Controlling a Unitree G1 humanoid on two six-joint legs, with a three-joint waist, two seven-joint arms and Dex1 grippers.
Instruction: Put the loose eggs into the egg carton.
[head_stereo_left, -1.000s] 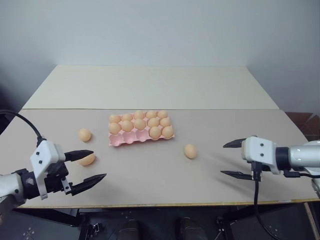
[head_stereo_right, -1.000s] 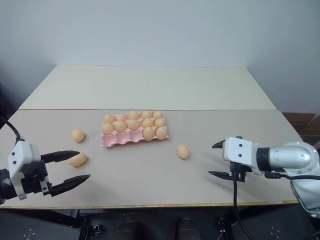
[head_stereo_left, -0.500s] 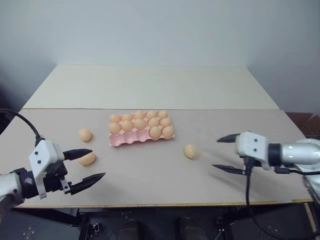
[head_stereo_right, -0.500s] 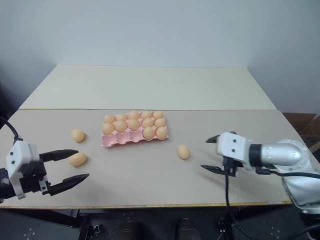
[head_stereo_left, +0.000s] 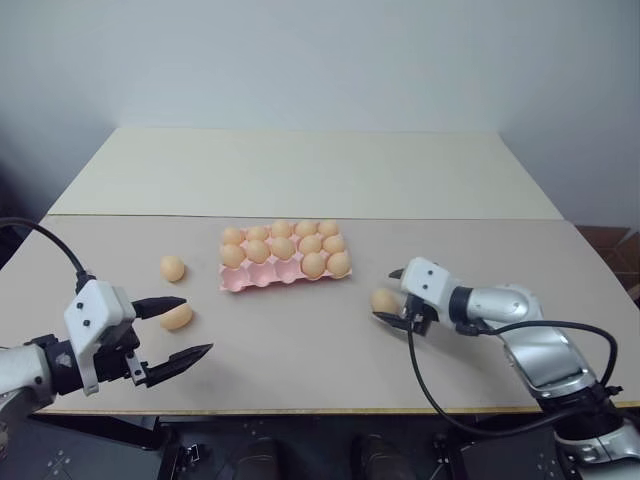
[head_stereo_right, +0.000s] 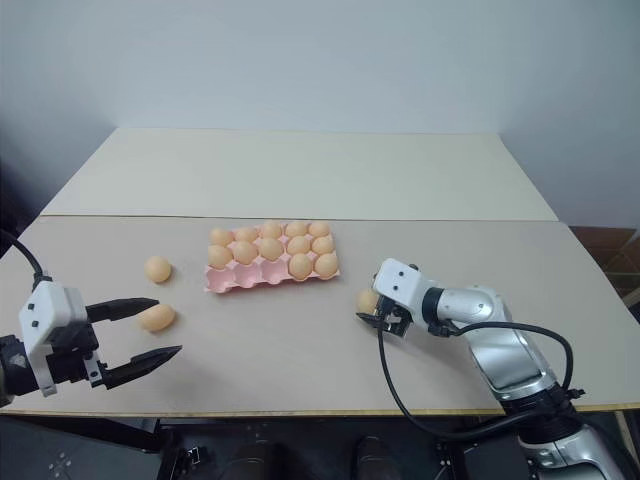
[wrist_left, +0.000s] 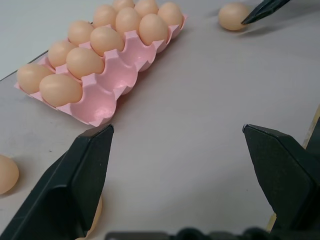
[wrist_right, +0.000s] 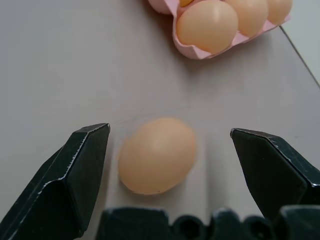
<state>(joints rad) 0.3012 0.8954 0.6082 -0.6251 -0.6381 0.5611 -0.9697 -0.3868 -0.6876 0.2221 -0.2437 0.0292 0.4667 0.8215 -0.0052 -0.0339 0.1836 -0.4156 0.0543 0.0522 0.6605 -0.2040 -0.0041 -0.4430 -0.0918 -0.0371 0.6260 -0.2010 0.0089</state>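
The pink egg carton (head_stereo_left: 256, 279) lies at mid-table, its two back rows filled with several eggs and its front row mostly bare. One loose egg (wrist_right: 157, 155) rests right of the carton. My right gripper (head_stereo_left: 390, 296) is open around it, one finger on each side, neither touching it. Two more loose eggs (head_stereo_left: 173, 268) (head_stereo_left: 177, 317) lie left of the carton. My left gripper (head_stereo_left: 197, 325) hovers open beside the nearer one, holding nothing. The left wrist view looks over the carton (wrist_left: 115, 85) towards the far egg (wrist_left: 235, 15).
A paler second table top (head_stereo_left: 300, 170) adjoins the back edge, with a plain wall behind it. The front edge (head_stereo_left: 320, 410) runs just below both grippers. A black cable (head_stereo_left: 425, 385) loops from my right wrist over that edge.
My right gripper has swung in from the right, forward and down, and now straddles the egg right of the carton. The left gripper, the carton and the eggs have stayed put.
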